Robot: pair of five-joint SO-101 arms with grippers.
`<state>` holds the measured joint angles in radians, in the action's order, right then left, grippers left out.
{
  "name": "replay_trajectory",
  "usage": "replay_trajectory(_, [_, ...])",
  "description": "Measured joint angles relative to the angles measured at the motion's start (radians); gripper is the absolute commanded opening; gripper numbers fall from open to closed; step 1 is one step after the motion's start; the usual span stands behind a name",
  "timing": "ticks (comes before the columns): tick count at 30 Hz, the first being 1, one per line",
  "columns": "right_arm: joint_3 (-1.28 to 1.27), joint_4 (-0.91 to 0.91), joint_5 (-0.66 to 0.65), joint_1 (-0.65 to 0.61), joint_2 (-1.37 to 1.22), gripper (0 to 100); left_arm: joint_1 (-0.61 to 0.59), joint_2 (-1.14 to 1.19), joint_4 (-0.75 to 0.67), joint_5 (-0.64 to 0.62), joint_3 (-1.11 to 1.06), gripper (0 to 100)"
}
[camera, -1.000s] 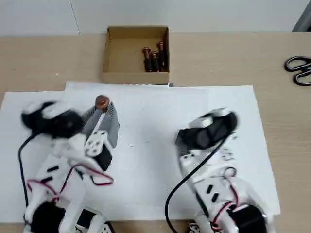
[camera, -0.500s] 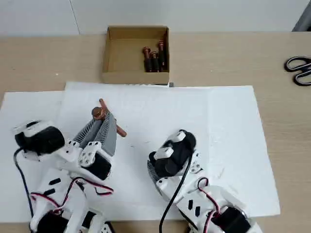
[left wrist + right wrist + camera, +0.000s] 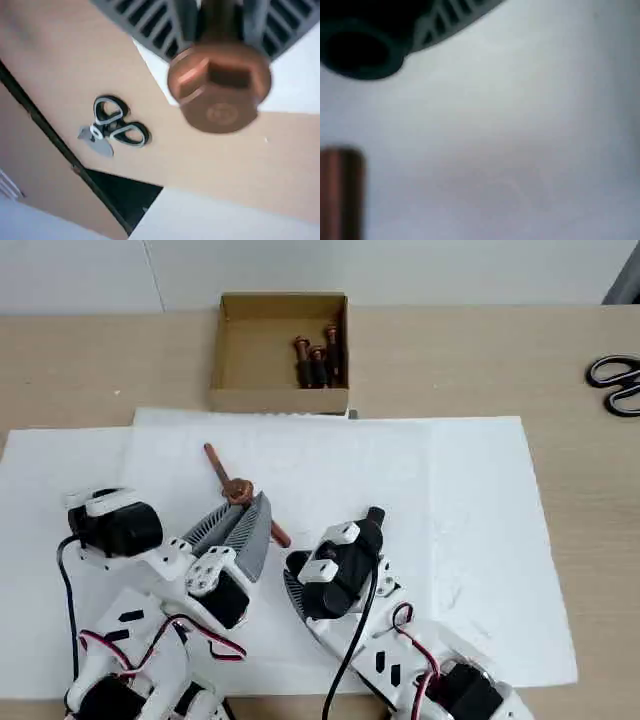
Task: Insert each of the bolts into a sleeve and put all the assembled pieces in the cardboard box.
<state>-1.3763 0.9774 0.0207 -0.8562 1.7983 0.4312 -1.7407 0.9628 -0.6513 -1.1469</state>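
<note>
The left jaws pinch a copper bolt [image 3: 219, 87] by its shank, with the hex head just past their tips, low and left of centre in the high view. There a copper length runs on a slant through that head, 1 end aimed at the upper left, the other at the right arm. Whether it is all 1 bolt or a 2nd piece lying on the paper [image 3: 450, 520], I cannot tell. At the right jaws sits a dark tube with an open mouth, most likely a sleeve [image 3: 365, 72]. A copper shank end [image 3: 340, 195] is near it but apart. How those jaws stand I cannot tell.

The step in hand looks like mating bolt and sleeve. To do it well, the left arm should hold the bolt firm while the sleeve's mouth is lined up square with the shank, then slid on slowly. Any tilt will likely jam it at the lip.

The cardboard box [image 3: 280, 400], upper middle on the table [image 3: 480, 360], holds 3 assembled pieces [image 3: 318, 358].
</note>
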Motion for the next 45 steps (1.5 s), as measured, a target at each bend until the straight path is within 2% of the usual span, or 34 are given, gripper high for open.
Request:
replay_trajectory(19, [-0.002,-0.048,-0.003,-0.002,-0.002,0.4,0.069,-0.011,0.071,0.000,-0.002,1])
replay_trajectory(31, [-0.006,-0.044,-0.055,-0.003,-0.005,0.4,0.123,-0.014,0.135,0.100,0.009,1])
replay_trajectory(36, [-0.009,-0.044,-0.060,-0.003,-0.006,0.4,0.123,-0.015,0.133,0.100,-0.011,1])
replay_trajectory(45, [-0.002,-0.035,-0.060,-0.003,-0.002,0.4,0.071,-0.006,0.035,0.098,-0.035,1])
